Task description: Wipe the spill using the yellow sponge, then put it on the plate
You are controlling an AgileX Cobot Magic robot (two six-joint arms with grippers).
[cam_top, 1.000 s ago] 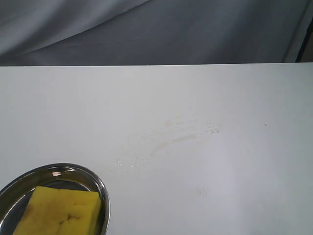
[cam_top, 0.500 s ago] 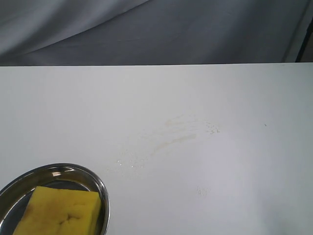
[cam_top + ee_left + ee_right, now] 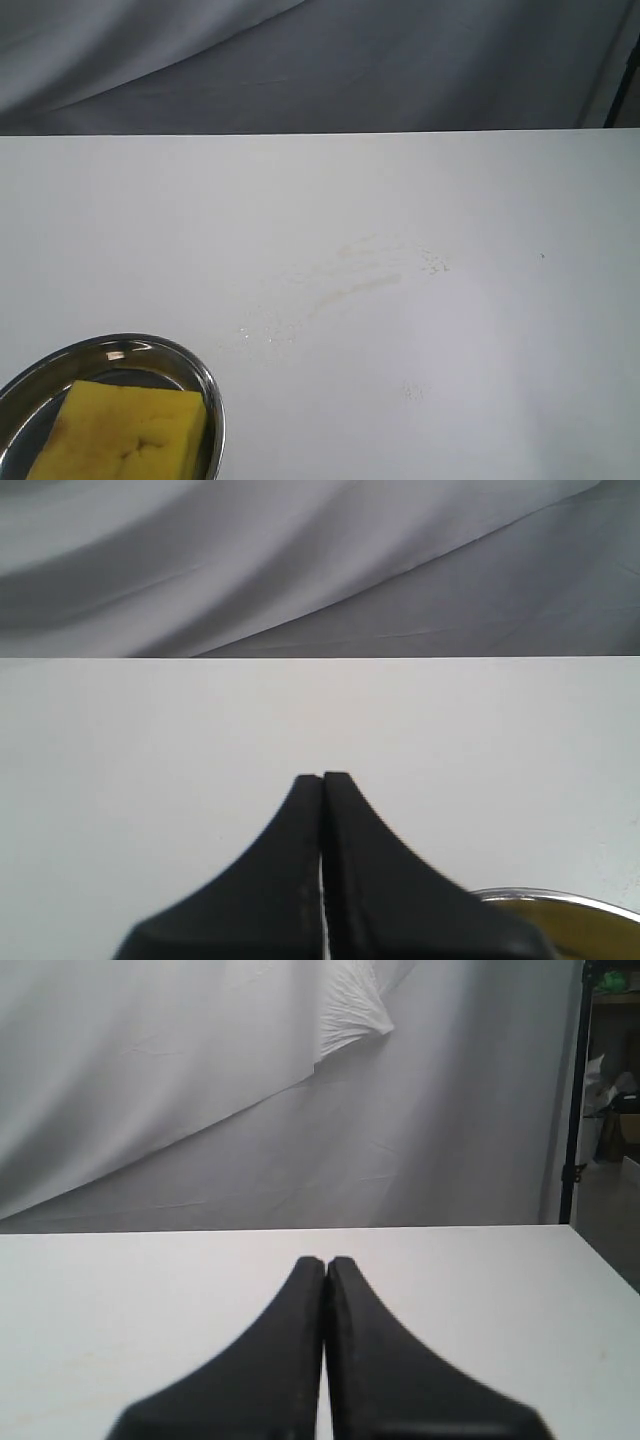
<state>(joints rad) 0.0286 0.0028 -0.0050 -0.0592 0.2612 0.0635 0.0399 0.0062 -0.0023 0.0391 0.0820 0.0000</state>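
The yellow sponge (image 3: 120,435) lies flat in the steel plate (image 3: 205,385) at the bottom left of the exterior view, its brownish stain facing up. Where the spill was, only a faint amber smear (image 3: 355,285) and tiny droplets (image 3: 265,332) show on the white table. Neither gripper appears in the exterior view. My left gripper (image 3: 322,778) is shut with nothing in it, above bare table; the plate's rim (image 3: 560,898) shows beside it. The right gripper (image 3: 326,1261) is shut and holds nothing.
The white table (image 3: 500,200) ends at a far edge backed by grey cloth (image 3: 300,60). A dark stand post (image 3: 572,1110) rises beyond the table's corner in the right wrist view.
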